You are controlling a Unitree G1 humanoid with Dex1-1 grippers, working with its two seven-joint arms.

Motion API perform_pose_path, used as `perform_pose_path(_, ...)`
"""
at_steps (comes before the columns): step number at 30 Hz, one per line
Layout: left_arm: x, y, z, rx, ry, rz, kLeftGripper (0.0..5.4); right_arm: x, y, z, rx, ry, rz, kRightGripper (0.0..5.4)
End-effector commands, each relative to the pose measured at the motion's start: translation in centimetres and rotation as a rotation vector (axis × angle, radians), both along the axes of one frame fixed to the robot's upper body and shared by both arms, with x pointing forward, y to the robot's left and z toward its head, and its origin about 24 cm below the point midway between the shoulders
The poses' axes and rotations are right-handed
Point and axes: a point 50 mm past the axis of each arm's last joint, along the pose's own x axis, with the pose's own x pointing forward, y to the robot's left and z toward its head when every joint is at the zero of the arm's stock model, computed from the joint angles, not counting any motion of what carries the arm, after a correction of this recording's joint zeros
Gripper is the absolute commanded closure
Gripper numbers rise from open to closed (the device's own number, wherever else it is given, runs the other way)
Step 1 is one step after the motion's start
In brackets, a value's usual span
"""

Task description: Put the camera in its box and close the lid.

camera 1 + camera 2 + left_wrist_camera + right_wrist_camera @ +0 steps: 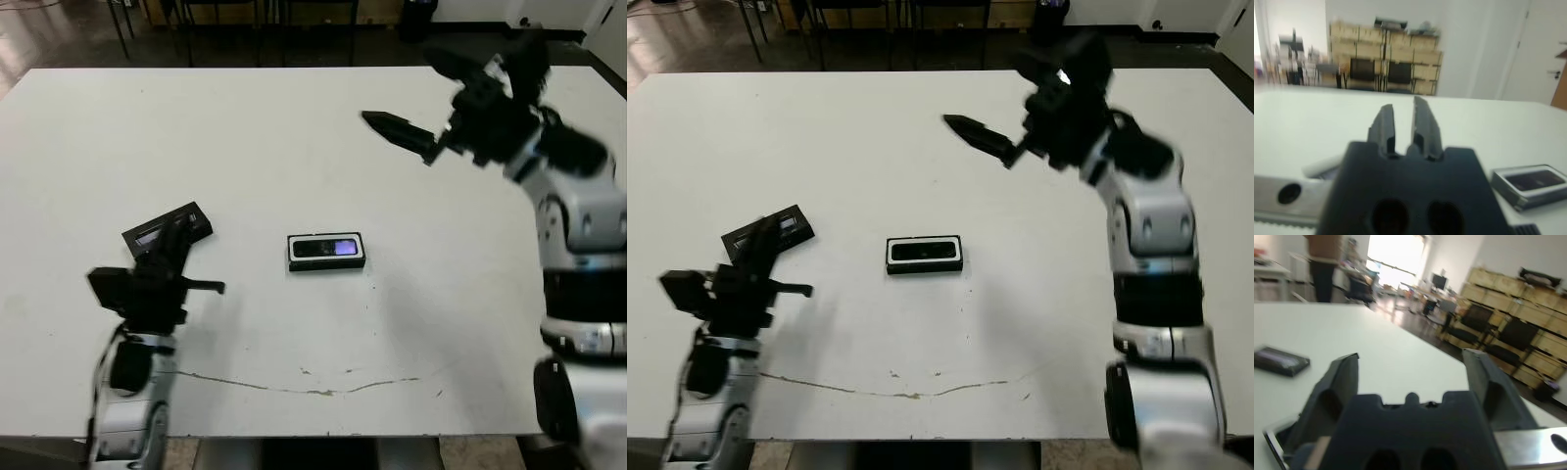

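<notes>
Two broad stretches of bare white counter [294, 147] lie open: the whole far-left part and the near-right part, out to the edges. A thin dark scratch [323, 390] runs along the near side, close to the near edge. Beyond the far edge stand chair legs [196, 24] on a dark floor.

Near the centre sits the box [326, 252], its white lining showing as a rim, with the camera [330, 247] lying inside it, purple patch up. No cover is on it. The lid [168, 228] lies flat on the counter well to the left of the box, window up, slightly angled.

Just near of the lid hovers the left end effector [196, 257], partly overlapping it from the head camera; its fingers [1386, 125] stand close together with a narrow gap, gripping nothing. High over the far-right part, the right end effector [392, 129] is raised, fingers [1342, 377] spread wide and empty. Nothing stands between lid and box.
</notes>
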Motion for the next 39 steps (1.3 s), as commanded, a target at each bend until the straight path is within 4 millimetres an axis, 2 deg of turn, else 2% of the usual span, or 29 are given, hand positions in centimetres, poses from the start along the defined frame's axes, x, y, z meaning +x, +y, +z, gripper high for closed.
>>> perform_pose_path(1,0.5,2.5,3.0,0.198,-0.015,-0.05,5.16,-0.7,-1.5,-1.9,-0.029,0.053,-0.028,1.96)
perform_pose_path(3,1.3,4.1,5.1,0.311,0.026,-0.091,4.79,-1.0,-1.9,-3.0,-0.006,0.117,-0.029,2.39)
perform_pose_path(6,2.7,5.4,7.4,0.46,0.1,-0.163,4.07,-1.2,-2.4,-3.7,0.009,0.16,-0.031,3.08)
perform_pose_path(10,5.2,5.9,8.9,0.613,0.223,-0.282,3.09,-1.3,-2.5,-3.9,0.009,0.168,-0.036,3.99)
perform_pose_path(13,7.4,5.9,8.5,0.641,0.308,-0.414,2.36,-1.3,-2.6,-4.0,0.007,0.178,-0.039,4.67)
perform_pose_path(16,8.7,5.8,7.6,0.609,0.396,-0.51,1.64,-1.2,-2.7,-4.0,0.001,0.182,-0.039,5.35)
perform_pose_path(23,10.3,5.4,5.1,0.616,0.523,-0.646,0.02,-1.2,-2.9,-4.1,-0.01,0.173,-0.071,5.4)
perform_pose_path(29,10.3,5.5,2.9,0.64,0.565,-0.684,0.02,-1.2,-3.0,-3.9,-0.038,0.171,-0.087,5.4)
perform_pose_path(39,9.8,7.6,0.1,0.612,0.749,-0.597,0.02,-1.2,-3.1,-4.1,-0.056,0.172,-0.095,5.4)
